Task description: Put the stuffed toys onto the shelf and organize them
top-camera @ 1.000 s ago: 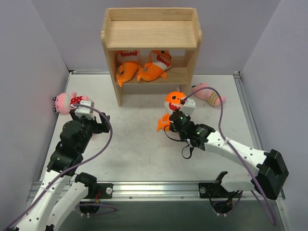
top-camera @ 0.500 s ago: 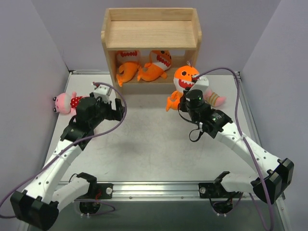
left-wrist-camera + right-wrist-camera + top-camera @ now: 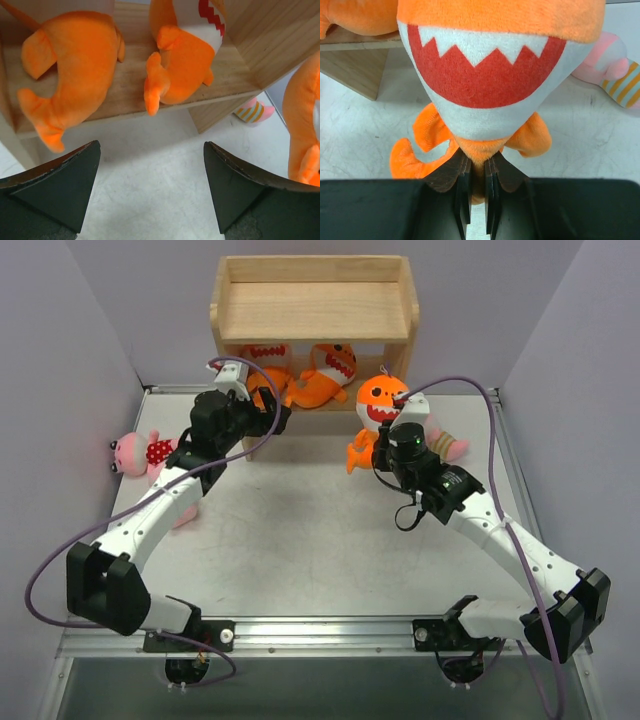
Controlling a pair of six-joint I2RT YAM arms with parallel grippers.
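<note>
orange fish toy [image 3: 485,75] pinched between right fingers [image 3: 463,186]; left fingers [image 3: 60,180] spread, empty, near shelf [image 3: 314,310].

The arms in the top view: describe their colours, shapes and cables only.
Both the left arm and right arm have white links with bulky black joint housings. A purple cable loops along each. The left wrist view shows matte black, wedge-shaped fingers with worn edges.
</note>
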